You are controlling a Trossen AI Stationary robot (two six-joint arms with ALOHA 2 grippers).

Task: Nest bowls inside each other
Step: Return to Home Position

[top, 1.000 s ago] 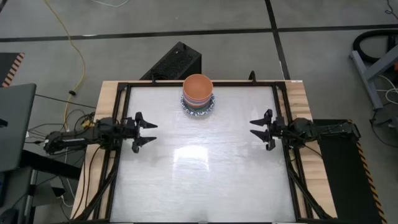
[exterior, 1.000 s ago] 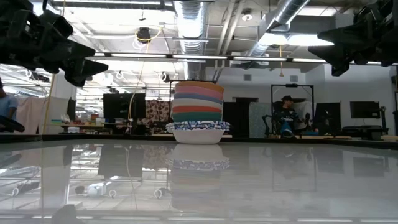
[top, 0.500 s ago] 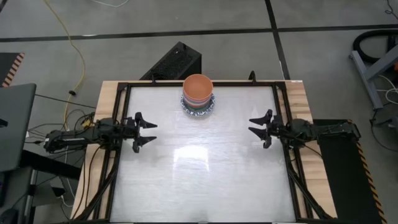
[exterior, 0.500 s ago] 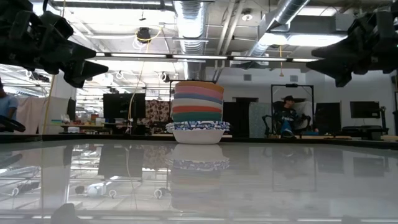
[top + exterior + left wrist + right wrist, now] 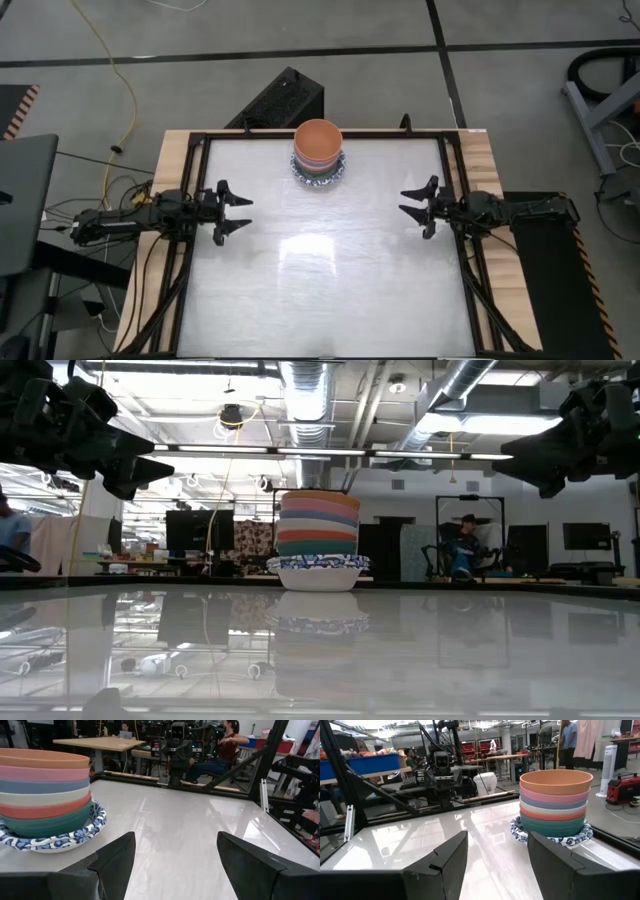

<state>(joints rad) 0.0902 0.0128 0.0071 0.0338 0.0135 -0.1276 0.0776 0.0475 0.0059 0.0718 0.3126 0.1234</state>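
Note:
The bowls [image 5: 318, 150] stand nested in one stack near the middle of the table's far edge. The orange one is on top, with pink, blue, cream, red and teal below it, and a blue-patterned white bowl [image 5: 317, 570] rests on the table at the bottom. The stack also shows in the left wrist view [image 5: 45, 795] and the right wrist view [image 5: 555, 802]. My left gripper [image 5: 243, 214] hovers open at the table's left edge. My right gripper [image 5: 408, 207] hovers open at the right edge. Both point level toward the table's middle, and nothing is between their fingers.
A black frame [image 5: 320, 135] runs around the white tabletop. A black box [image 5: 280, 100] stands on the floor beyond the far edge. People sit at desks in the room behind [image 5: 460, 545]. The wide tabletop between the two grippers [image 5: 320, 260] carries nothing.
My right gripper has swung slightly toward the table's far edge and toward the bowl stack, staying open. The bowls and my left gripper have kept still.

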